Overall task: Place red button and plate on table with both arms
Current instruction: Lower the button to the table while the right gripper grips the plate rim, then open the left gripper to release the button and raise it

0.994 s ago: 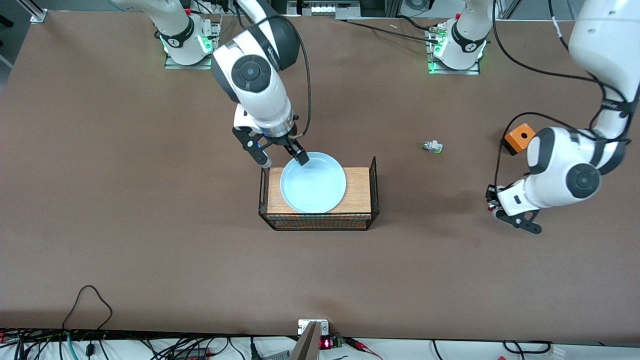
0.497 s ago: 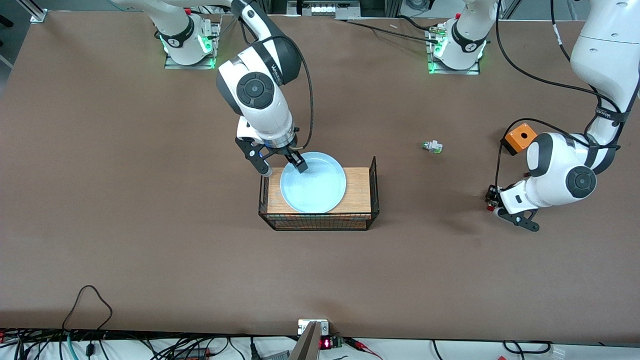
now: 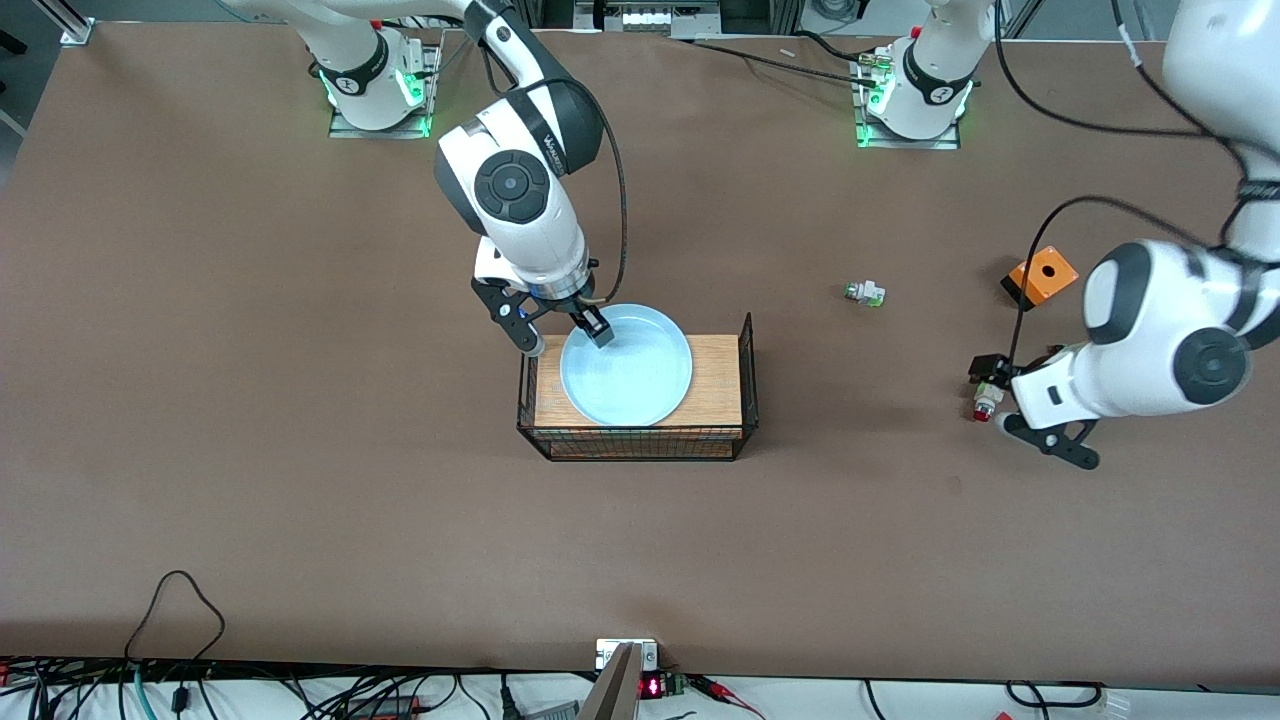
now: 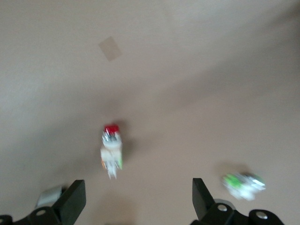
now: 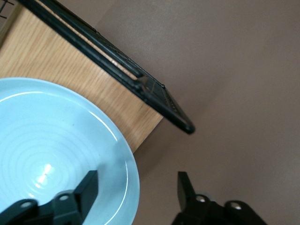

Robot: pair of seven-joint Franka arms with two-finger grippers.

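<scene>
The pale blue plate (image 3: 627,365) lies on the wood-topped wire rack (image 3: 715,385) in the middle of the table (image 3: 300,450). My right gripper (image 3: 563,335) is open and straddles the plate's rim, one finger over the plate (image 5: 47,140), the other outside it; the right wrist view shows the gripper (image 5: 138,192) the same way. The red button (image 3: 984,405) lies on the table toward the left arm's end. My left gripper (image 3: 1008,412) is open and empty well above it. In the left wrist view the button (image 4: 111,150) lies clear of the open gripper (image 4: 137,204).
A green-tipped whitish part (image 3: 865,293) lies on the table between the rack and the left arm's end, also in the left wrist view (image 4: 241,183). An orange box (image 3: 1040,275) sits near the left arm. The rack's black wire edge (image 5: 140,84) runs beside the plate.
My left gripper has lifted and drawn away from the red button, which stays on the table. My right gripper has settled slightly closer onto the plate's rim.
</scene>
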